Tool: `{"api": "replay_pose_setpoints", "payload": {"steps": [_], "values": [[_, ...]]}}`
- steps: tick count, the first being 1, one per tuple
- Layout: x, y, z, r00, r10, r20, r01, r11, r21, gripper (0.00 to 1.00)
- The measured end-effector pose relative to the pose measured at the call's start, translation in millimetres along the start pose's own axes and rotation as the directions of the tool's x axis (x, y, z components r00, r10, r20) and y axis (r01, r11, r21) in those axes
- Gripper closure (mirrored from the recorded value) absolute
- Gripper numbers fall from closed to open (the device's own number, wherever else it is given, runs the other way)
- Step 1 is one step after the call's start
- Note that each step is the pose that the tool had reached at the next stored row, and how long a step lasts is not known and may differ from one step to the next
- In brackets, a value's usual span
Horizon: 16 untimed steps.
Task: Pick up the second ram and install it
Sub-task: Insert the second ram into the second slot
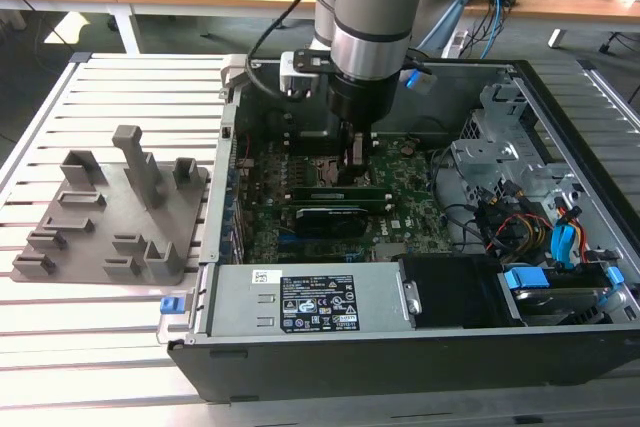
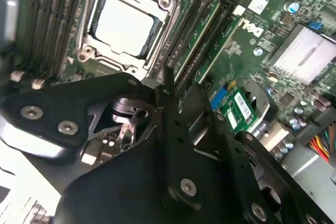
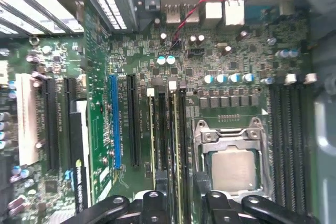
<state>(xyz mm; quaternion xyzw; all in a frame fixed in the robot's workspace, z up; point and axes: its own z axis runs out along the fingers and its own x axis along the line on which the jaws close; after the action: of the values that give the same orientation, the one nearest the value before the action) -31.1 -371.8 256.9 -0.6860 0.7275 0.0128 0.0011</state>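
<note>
My gripper (image 1: 355, 159) is down inside the open computer case, just over the memory slots beside the CPU socket (image 1: 322, 169). In the first wrist view the gripper (image 3: 181, 190) straddles the second ram (image 3: 177, 129), a thin green stick standing on edge in a slot next to the CPU socket (image 3: 231, 166). Another stick (image 3: 156, 140) sits in the neighbouring slot. In the second wrist view both sticks run past the socket (image 2: 126, 22) towards the gripper (image 2: 181, 90). The gripper is part open and is not squeezing the stick.
The grey holder tray (image 1: 110, 217) with upright posts lies on the slatted table at the exterior view's left. Inside the case are a dark expansion card (image 1: 330, 219), the power supply (image 1: 310, 302), a drive cage (image 1: 490, 157) and loose cables (image 1: 520, 227).
</note>
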Motion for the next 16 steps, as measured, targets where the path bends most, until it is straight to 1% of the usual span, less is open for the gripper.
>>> {"api": "replay_pose_setpoints", "payload": {"steps": [1,2,3,13,16], "values": [[-2.1,0.2,-5.2,1.0,0.0,-0.0013,0.0,1.0,0.0001,0.68],[-4.3,0.4,-11.4,1.0,0.0,-0.0052,0.0,1.0,0.0003,0.81],[-4.6,0.4,-13.2,1.0,0.0,-0.0067,0.0,1.0,0.0004,0.89],[-4.6,0.3,-13.4,1.0,0.0,-0.0068,0.0,1.0,0.0004,0.89],[-5.2,-9.8,-13.5,1.0,0.0,-0.009,0.0,1.0,0.0005,0.89]]}}
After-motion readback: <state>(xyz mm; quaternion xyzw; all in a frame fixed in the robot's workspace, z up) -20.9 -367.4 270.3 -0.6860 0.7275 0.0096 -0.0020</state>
